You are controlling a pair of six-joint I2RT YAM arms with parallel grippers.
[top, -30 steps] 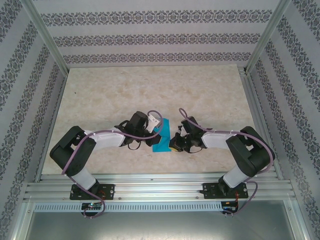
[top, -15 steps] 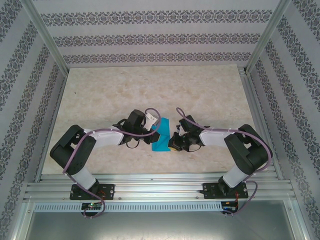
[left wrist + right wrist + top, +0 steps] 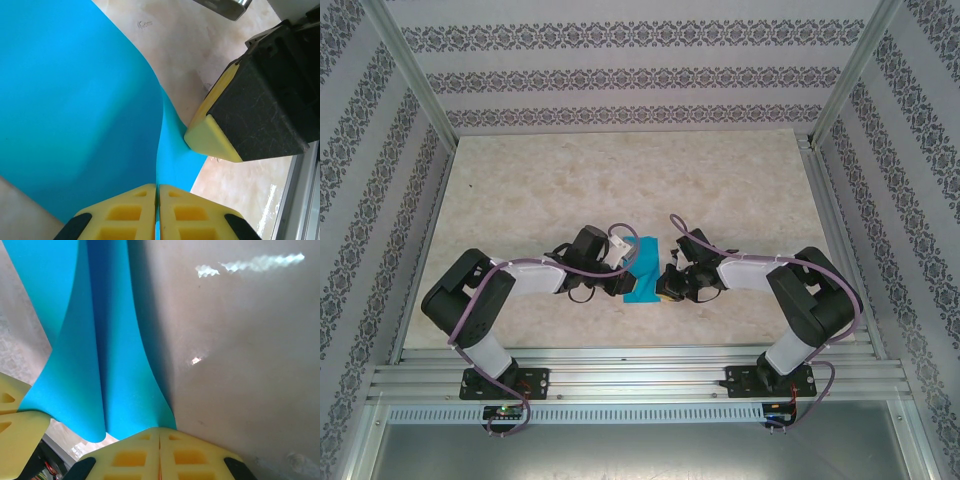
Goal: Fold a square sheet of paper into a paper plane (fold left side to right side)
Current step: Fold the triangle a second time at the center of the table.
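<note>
- Paper first: the square sheet of paper (image 3: pixel 642 271) sits between the two arms, toward the near side of the tabletop (image 3: pixel 570 190). From above it looks like a narrow strip rather than a full square, so part of it seems to be raised or doubled over.
- The left end effector (image 3: pixel 157 190) has its yellow fingers pressed together with a blue edge nipped between them. From that pinch the sheet bows smoothly up and away, off the tabletop.
- The right end effector (image 3: pixel 160 432) is likewise closed, pinching an edge of the sheet. In its wrist view the paper runs off in two curving blue layers with a shaded trough between them.
- The two end effectors are close together. In the left wrist view the right one's yellow tip is either touching the blue or just beside it; I cannot tell which.
- The step in hand, as I judge it, is the first fold, left side over to right side, only partly done. The paper is curved rather than flat, and no sharp crease shows anywhere.
- The next move calls for laying the carried edge down squarely on the opposite edge, corners matched, while the other pinch anchors the sheet.
- After that, one end effector would need to let go and press along the bend to set the crease.
- The paper looks thin, so a pull between the two pinches could skew or tear it.
</note>
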